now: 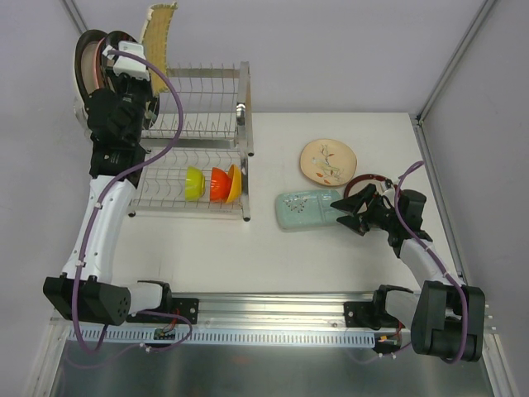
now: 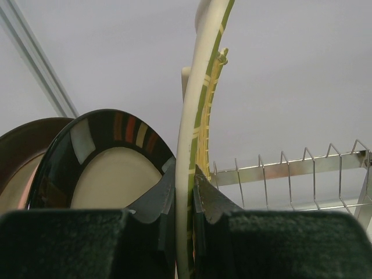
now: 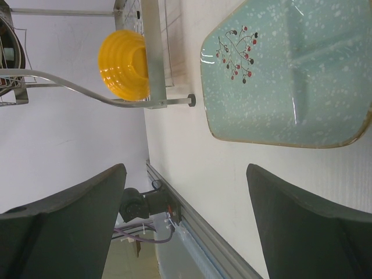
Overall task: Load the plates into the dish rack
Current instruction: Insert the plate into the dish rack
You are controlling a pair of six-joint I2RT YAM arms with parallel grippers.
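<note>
Upper left, left gripper (image 2: 185, 200) is clamping the yellow square (image 1: 161, 37) at the rack (image 1: 245, 95), which is holding bowls (image 1: 216, 184) and, seemingly, plates (image 2: 110, 171); right gripper (image 1: 341, 212) is hovering, fingers apart, near the dish (image 1: 302, 211).

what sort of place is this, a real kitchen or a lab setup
Most likely a robotics lab bench, not a kitchen: a white table inside plain grey walls, a mounting rail carrying the left arm and right arm, and a dish rack holding plates.
</note>
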